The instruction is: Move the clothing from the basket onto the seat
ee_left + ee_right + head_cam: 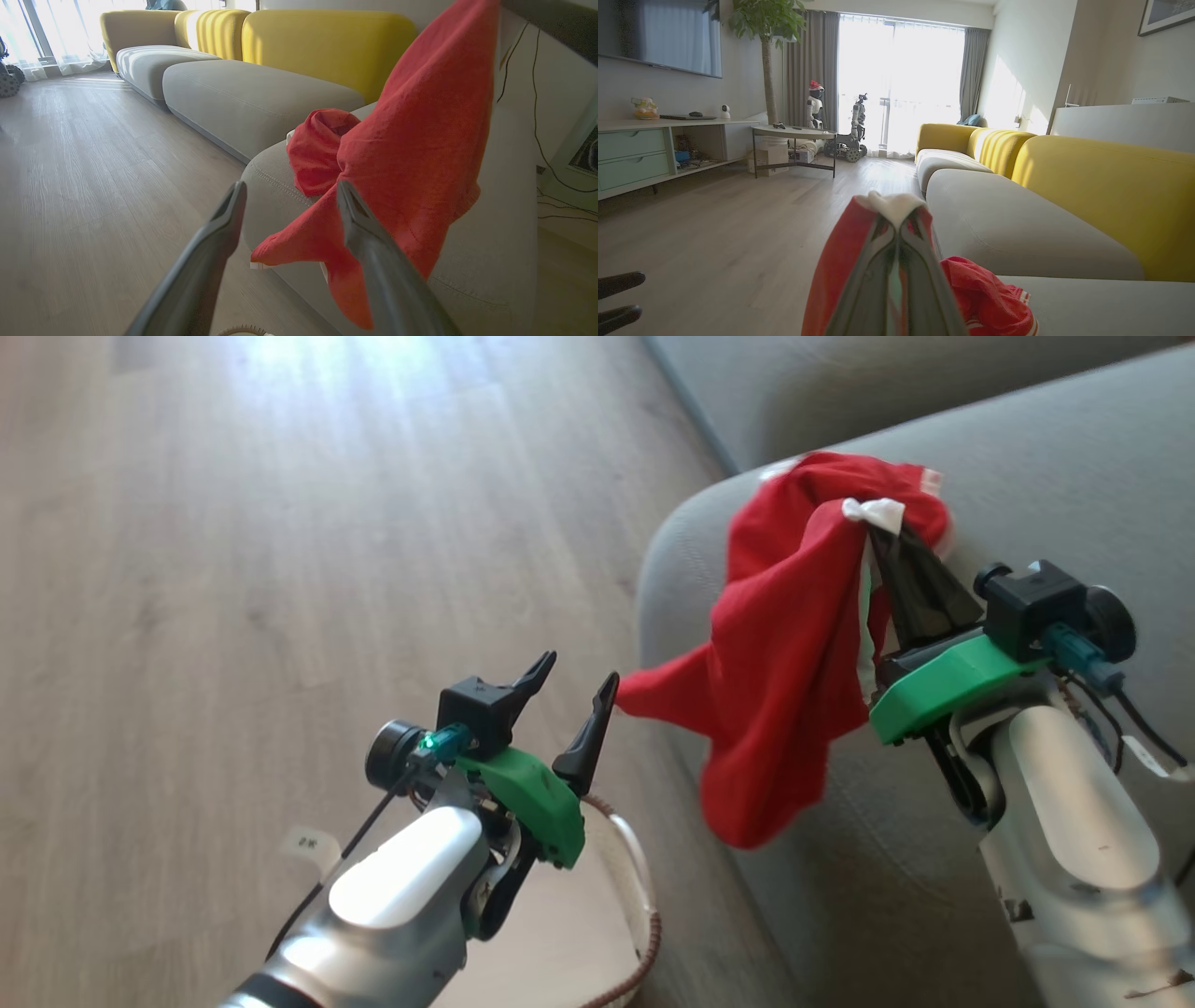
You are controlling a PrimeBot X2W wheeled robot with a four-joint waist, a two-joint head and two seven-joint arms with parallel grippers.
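– Clothing (794, 644) first: which way does it lie from the fingers?
– One red garment hangs from the tips of the right gripper (885, 534), which is clamped tight on its white edging. Its long axis runs down from those tips, past the rounded edge of the seat (1027, 457). A second red bundle sits crumpled on the cushion just beyond the tips.
– And the left gripper (579, 669)?
– Spread wide, nothing between its fingers. A loose corner of the garment points at it and ends just beside its seat-side fingertip (touching or not, I cannot tell).
– So the right arm has the job?
– I'd say so. It alone has hold, and the seat lies under and ahead of its fingers.
– Risk?
– Thin, limp jersey, and most of it dangles outside the edge, over smooth wood floor (233, 569). Dropped there, I think it slides off; it wants carrying further over the grey weave before the jaws part.
– Basket (644, 896)?
– Below the left fingers, at the seat's foot: cream wall, brown woven rim. The bit of its inside on show has no red in it
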